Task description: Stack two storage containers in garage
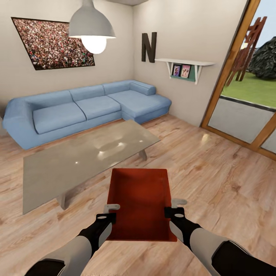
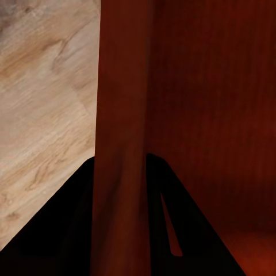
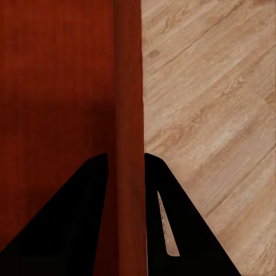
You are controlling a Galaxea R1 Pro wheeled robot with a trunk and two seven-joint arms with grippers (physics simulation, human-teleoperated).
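Observation:
I hold one orange-red storage container (image 1: 140,203) level above the living room's wood-plank floor (image 1: 222,176). It has no lid and nothing inside. My left gripper (image 1: 111,215) is shut on its left wall, and the left wrist view shows that wall (image 2: 123,115) pinched between the dark fingers (image 2: 69,230). My right gripper (image 1: 171,210) is shut on the right wall, which appears in the right wrist view (image 3: 129,86) between the fingers (image 3: 178,230). The garage is out of view.
A low glass coffee table (image 1: 76,161) stands just beyond the container, to the left. A blue corner sofa (image 1: 84,107) lines the far wall under a pendant lamp (image 1: 92,30). A wood-framed glass door (image 1: 245,115) is at the right. Open floor lies to the right.

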